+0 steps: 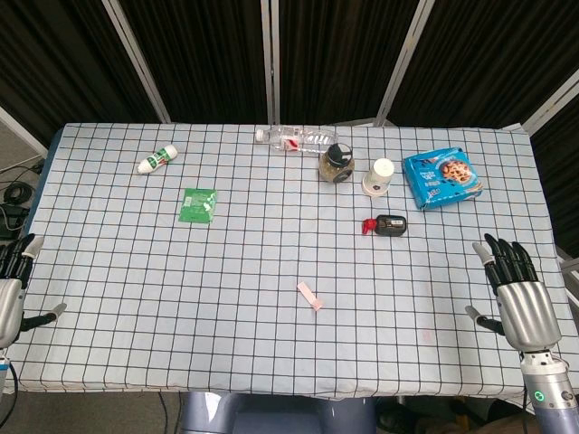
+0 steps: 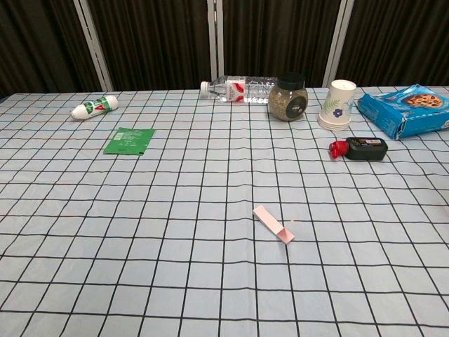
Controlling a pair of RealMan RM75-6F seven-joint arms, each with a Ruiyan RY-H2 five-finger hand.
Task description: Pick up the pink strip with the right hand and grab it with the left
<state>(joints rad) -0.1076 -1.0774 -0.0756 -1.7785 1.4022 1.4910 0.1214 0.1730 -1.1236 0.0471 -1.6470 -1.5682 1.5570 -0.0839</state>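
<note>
— Where are we seeing the small flat pink strip (image 1: 309, 297)?

— It is lying on the light blue tablecloth with the black grid (image 1: 181, 298), near the front middle, touching nothing, with one end curling up slightly in the chest view (image 2: 273, 224).

— And our hands?

— Our right hand (image 1: 516, 294) is hovering at the right front edge, fingers spread and holding nothing, well apart from the strip. Our left hand (image 1: 13, 285) is showing only partly at the left edge, fingers apart, nothing in it.

— What else are we looking at?

— Beyond the strip, a small dark bottle with a red cap (image 1: 386, 225) is lying on its side. Behind it are standing a white paper cup (image 1: 379, 176) and a dark-lidded glass jar (image 1: 337, 164), with a clear plastic bottle (image 1: 296, 138) lying behind them. A blue cookie pack (image 1: 441, 179) is sitting to the right, a green sachet (image 1: 198, 204) and a white tube (image 1: 156, 160) to the left.
</note>
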